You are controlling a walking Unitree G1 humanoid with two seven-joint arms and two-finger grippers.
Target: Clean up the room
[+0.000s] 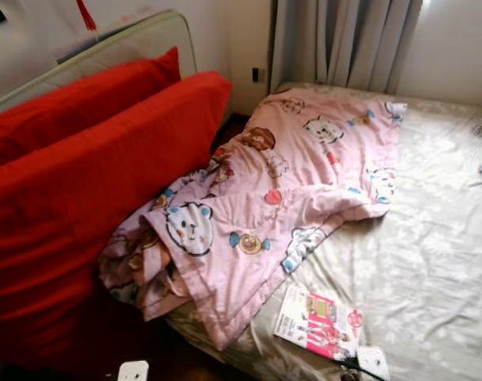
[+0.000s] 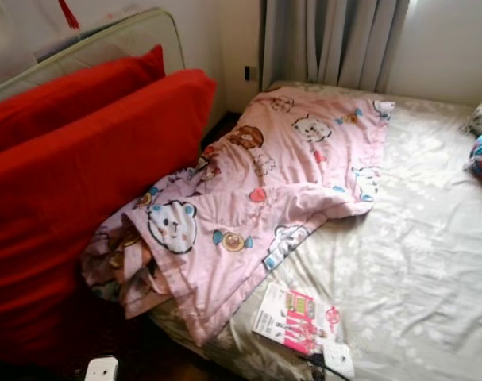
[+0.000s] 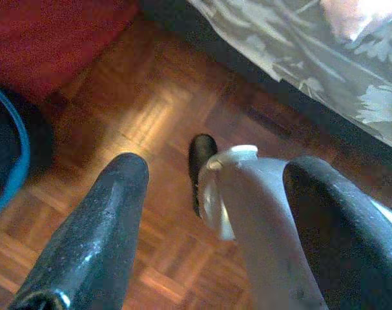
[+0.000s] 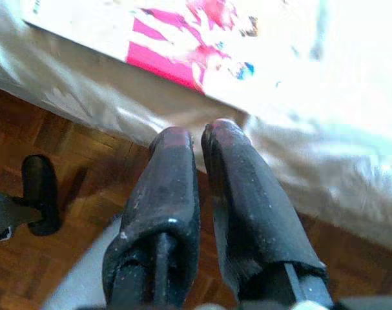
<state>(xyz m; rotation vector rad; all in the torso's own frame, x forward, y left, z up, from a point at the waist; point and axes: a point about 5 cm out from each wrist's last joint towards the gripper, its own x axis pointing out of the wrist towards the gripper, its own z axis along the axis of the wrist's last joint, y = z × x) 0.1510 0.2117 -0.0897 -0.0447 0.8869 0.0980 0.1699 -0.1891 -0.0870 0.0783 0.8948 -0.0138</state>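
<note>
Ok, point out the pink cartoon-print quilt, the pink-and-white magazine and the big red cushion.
Pink cartoon-print quilt [image 1: 288, 175], left eye view, its middle.
Pink-and-white magazine [image 1: 318, 323], left eye view, cover centre.
Big red cushion [image 1: 90, 198], left eye view, its front face.

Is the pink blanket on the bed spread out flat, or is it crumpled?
Crumpled. The pink blanket lies bunched in folds, and one end hangs over the bed edge beside the red cushions.

Bed [image 1: 431, 262] with quilt [image 1: 280, 190], magazine [image 1: 318, 323]

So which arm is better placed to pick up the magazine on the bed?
Probably the right. The right gripper, fingers together, sits above the bed edge by the magazine; the left gripper hangs open over the wooden floor.
</note>
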